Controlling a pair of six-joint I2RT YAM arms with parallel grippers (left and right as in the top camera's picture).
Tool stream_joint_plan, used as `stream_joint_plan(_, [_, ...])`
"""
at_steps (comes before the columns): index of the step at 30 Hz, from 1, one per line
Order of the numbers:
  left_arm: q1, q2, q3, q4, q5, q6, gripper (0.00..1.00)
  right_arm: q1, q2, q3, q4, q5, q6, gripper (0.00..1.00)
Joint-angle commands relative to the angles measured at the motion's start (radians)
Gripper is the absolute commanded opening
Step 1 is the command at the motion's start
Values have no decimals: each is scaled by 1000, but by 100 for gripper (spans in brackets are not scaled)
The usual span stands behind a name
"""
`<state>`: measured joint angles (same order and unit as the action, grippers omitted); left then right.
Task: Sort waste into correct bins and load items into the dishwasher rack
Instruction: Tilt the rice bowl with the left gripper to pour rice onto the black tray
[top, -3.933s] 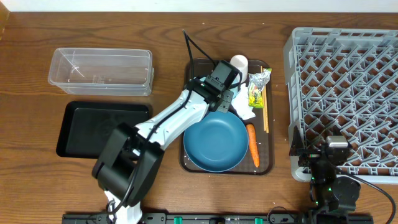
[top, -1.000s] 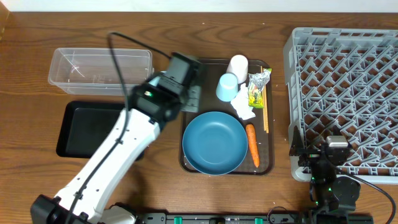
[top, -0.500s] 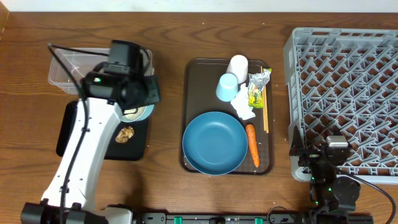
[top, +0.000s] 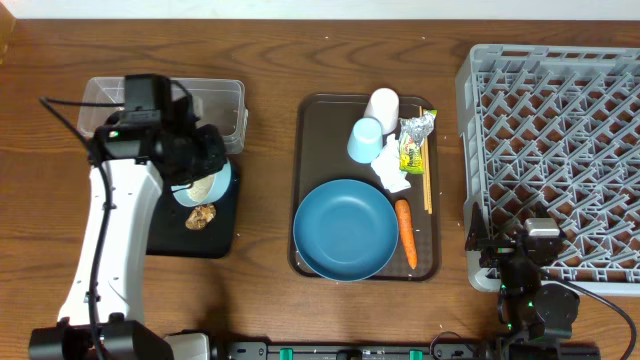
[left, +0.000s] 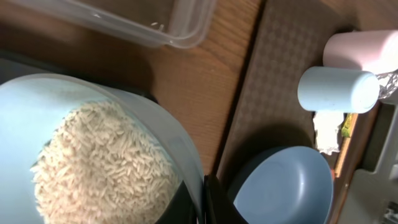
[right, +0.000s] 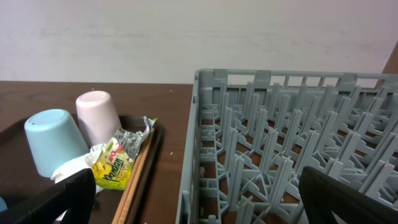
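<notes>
Left pincer (top: 198, 162) was clamped on rim of light-blue bowl (top: 212, 184), held over right end of black tray (top: 180, 240). I judged: to tip rice (left: 106, 168) beside brown lump (top: 201, 216). Right pincer (top: 515, 245) sat wide open, empty, at near-left corner of rack (top: 560, 100), out of the way.

I see the serving tray (top: 325, 140) central, rack (top: 560, 130) at three o'clock, tub (top: 222, 110) at ten, shallow tray (top: 220, 235) at nine, before the tub.

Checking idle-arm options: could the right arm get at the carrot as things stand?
Probably yes. The carrot lies uncovered on the brown tray, the open right gripper sits nearby, and the left gripper is away over the black tray, holding the bowl.
</notes>
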<state>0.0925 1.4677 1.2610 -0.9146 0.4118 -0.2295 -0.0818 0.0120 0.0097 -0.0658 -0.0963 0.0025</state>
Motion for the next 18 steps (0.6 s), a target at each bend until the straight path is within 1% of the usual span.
stream_joint_plan(1, [64, -24, -18, 2, 112, 55, 6, -16, -6, -4, -1, -2, -15, 99])
stream_joint_plan(8, [201, -24, -65, 7, 288, 155, 6, -16, -6, -4, -1, -2, -15, 99])
stream_joint_plan(11, [256, -24, -98, 14, 349, 179, 6, -16, -6, -4, -1, -2, -15, 99])
stream_joint_plan(15, [340, -24, -163, 44, 493, 230, 6, -16, -6, -4, -1, -2, -15, 99])
stream_joint_plan(18, [402, -24, -223, 96, 598, 237, 6, -16, -6, -4, -1, -2, -15, 99])
